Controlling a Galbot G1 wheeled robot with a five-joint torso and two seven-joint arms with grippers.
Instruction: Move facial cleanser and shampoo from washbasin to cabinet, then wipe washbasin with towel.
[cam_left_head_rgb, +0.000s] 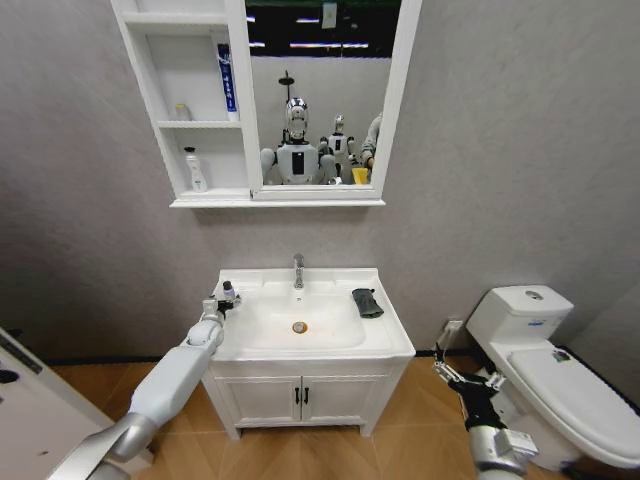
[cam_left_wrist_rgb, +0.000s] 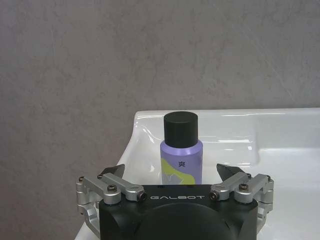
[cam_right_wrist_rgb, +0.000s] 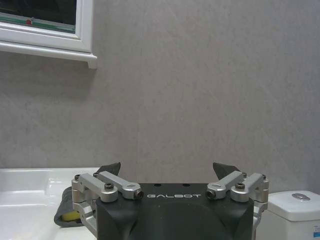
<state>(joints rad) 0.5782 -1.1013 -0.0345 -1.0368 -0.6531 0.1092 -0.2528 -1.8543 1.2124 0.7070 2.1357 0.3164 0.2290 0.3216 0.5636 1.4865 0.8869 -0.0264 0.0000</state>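
Observation:
A purple bottle with a black cap, the shampoo (cam_left_head_rgb: 228, 291) (cam_left_wrist_rgb: 181, 150), stands upright on the back left corner of the white washbasin (cam_left_head_rgb: 392, 342) (cam_left_wrist_rgb: 285, 130). My left gripper (cam_left_head_rgb: 219, 304) (cam_left_wrist_rgb: 171, 172) is open right in front of it, one finger on each side and neither touching. A blue and white tube, likely the facial cleanser (cam_left_head_rgb: 227, 78), stands on a shelf of the cabinet (cam_left_head_rgb: 160, 70). The dark towel (cam_left_head_rgb: 367, 302) (cam_right_wrist_rgb: 66, 213) lies on the basin's right rim. My right gripper (cam_left_head_rgb: 463, 379) (cam_right_wrist_rgb: 167, 170) is open and held level, out to the vanity's right.
A chrome faucet (cam_left_head_rgb: 298, 270) rises at the basin's back. A white bottle (cam_left_head_rgb: 196, 170) and a small jar (cam_left_head_rgb: 182, 110) sit on the cabinet shelves. A white toilet (cam_left_head_rgb: 545, 370) (cam_right_wrist_rgb: 295, 210) stands close to the right arm.

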